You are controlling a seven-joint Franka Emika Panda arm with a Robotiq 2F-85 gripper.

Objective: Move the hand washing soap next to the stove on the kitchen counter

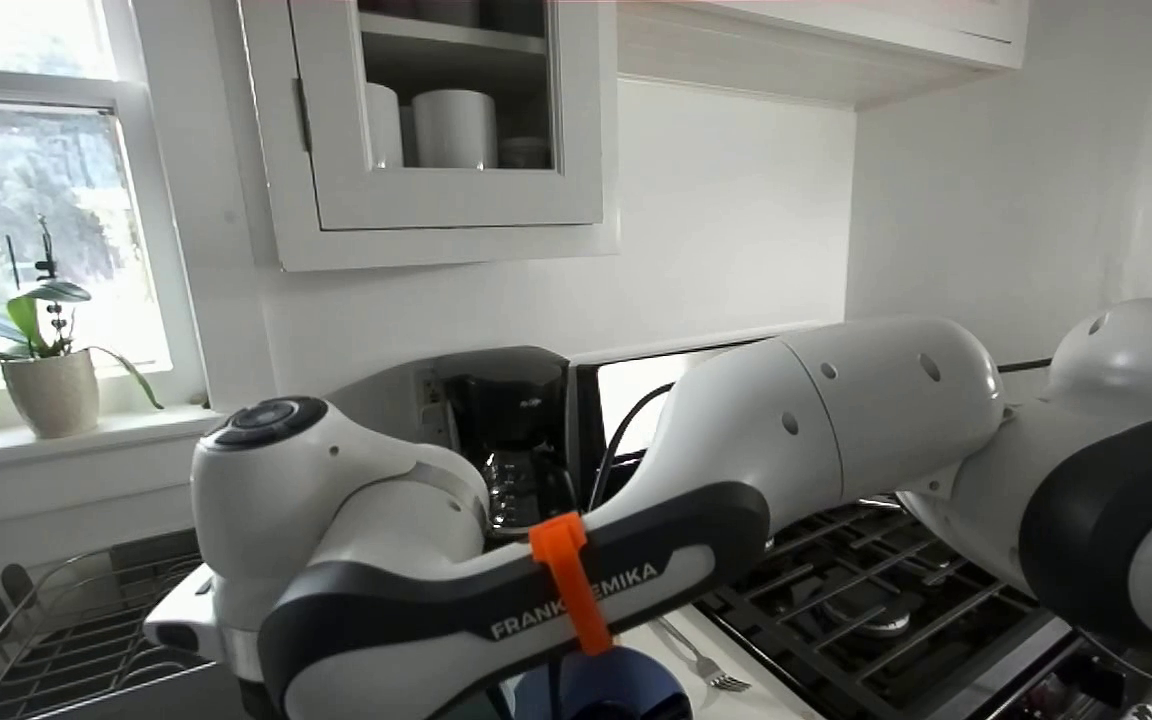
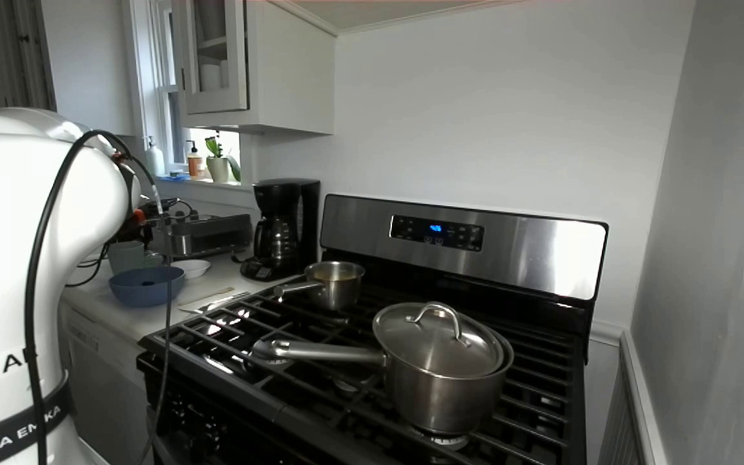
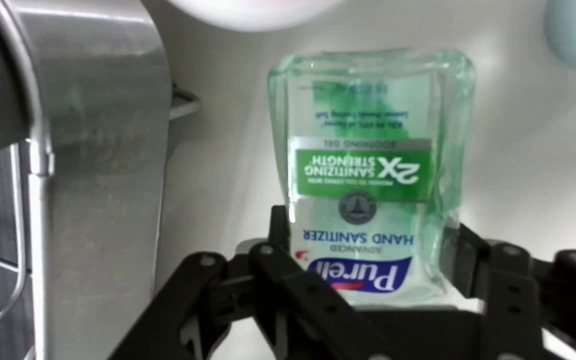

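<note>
The hand sanitizer, a clear green Purell bottle (image 3: 363, 170), appears upside down in the wrist view. My gripper (image 3: 368, 250) has one black fingertip against each side of it, near the cap end, and looks shut on it. The whitish kitchen counter (image 3: 218, 150) lies beyond the bottle; it also shows in both exterior views (image 1: 761, 700) (image 2: 227, 276). The stove (image 2: 462, 252) (image 1: 866, 600), with black grates and a steel back panel, stands beside the counter, and partly shows behind the arm. In both exterior views the fingers and bottle are hidden or out of frame.
A blue bowl (image 2: 146, 287), white bowl (image 2: 191, 267) and coffee maker (image 2: 278, 232) stand on the counter. A fork (image 1: 711, 665) lies beside the stove. Two pots (image 2: 336, 287) (image 2: 446, 394) sit on the grates. A steel-sided object (image 3: 103, 150) is left of the bottle.
</note>
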